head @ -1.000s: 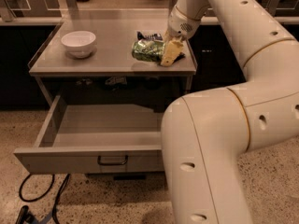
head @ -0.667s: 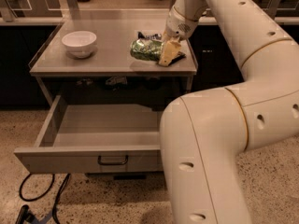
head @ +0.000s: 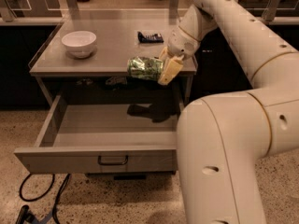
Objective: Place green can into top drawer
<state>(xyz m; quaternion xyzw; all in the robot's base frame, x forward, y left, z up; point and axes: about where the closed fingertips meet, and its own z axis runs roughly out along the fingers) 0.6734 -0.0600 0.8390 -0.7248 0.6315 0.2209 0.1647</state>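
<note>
Tool clamps the green can sideways at the front edge of the tabletop, above the open top drawer. A white bowl and a dark packet sit farther back, well apart.

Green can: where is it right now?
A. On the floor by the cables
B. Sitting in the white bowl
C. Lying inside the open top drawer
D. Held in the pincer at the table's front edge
D: the green can is gripped sideways by the pincer at the front edge of the table, with the open top drawer below holding nothing but a shadow.
</note>
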